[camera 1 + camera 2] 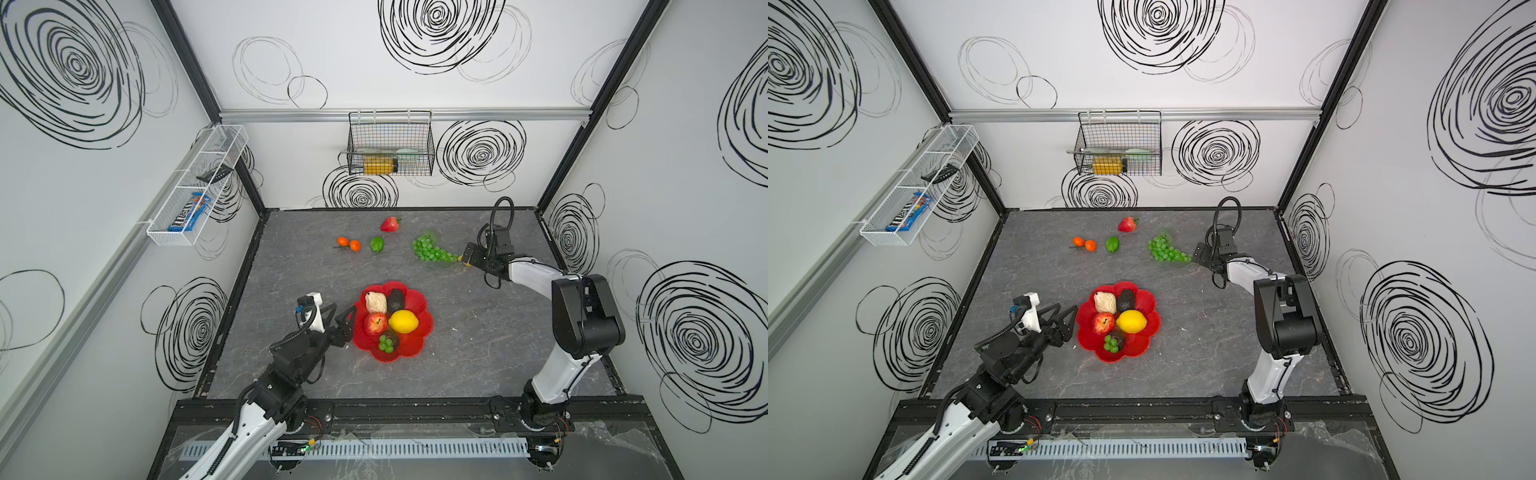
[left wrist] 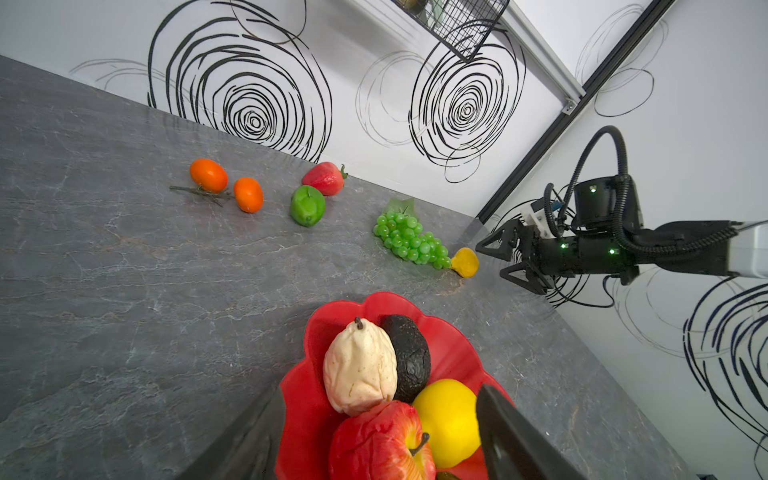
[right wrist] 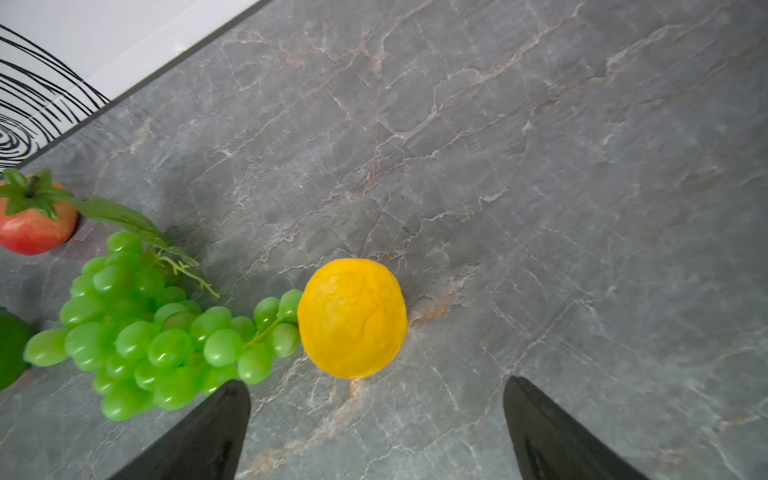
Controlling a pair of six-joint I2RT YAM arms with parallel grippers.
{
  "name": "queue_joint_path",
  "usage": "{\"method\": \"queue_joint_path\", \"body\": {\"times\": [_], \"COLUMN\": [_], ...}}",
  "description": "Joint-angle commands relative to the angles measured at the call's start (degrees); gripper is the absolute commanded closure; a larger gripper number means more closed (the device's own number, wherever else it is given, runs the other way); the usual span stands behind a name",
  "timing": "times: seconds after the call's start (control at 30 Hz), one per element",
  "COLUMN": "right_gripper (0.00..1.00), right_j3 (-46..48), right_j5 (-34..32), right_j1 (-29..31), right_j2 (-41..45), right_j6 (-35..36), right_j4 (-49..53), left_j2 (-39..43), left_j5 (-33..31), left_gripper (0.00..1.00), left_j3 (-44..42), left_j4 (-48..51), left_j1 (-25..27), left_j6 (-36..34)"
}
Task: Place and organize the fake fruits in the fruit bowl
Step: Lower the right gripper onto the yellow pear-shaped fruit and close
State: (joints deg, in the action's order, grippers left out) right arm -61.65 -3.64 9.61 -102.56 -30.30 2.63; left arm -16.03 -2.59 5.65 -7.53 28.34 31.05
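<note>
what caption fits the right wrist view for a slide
Open right gripper facing a yellow fruit beside the green grapes on the grey table.

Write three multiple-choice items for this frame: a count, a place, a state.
1. How many oranges lie on the table? A one; B two; C four.
2. Where is the wrinkled yellow fruit? A at the tip of the large grape bunch; B between the oranges; C at the table's front edge.
3. What is the right tool doing? A open, empty; B shut on grapes; C shut on the yellow fruit.

Answers: B, the left wrist view shows a pair. A, its side meets the bunch's last grapes. A, its fingers stand apart with only table between.
</note>
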Motion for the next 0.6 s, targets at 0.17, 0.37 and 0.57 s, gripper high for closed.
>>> {"method": "queue_joint_path", "body": {"times": [0.17,0.37,0.57], "right_gripper": [0.05,0.08,0.13], "right_j3": [-5.0,-8.4,-10.6], "right_j5": [4.4,5.7,5.9], "right_j1": [-1.2,-2.1,-2.2], "right_j2": [-4.5,-8.7,-11.3], "right_j6": [1.3,0.9,0.6], "right_j4": [0.9,1.6,2.1], "left_j2": [1.3,1.3,1.5], "left_j5": [2.7,3.2,3.3], "left_gripper": [0.20,0.19,0.17], "left_j3": [-0.5,-0.6,-0.6], "left_j4": [-3.9,-3.9,-3.8], "left_j1": [-1.3,-1.6,-1.9], "left_j6": [0.7,0.8,1.0]}}
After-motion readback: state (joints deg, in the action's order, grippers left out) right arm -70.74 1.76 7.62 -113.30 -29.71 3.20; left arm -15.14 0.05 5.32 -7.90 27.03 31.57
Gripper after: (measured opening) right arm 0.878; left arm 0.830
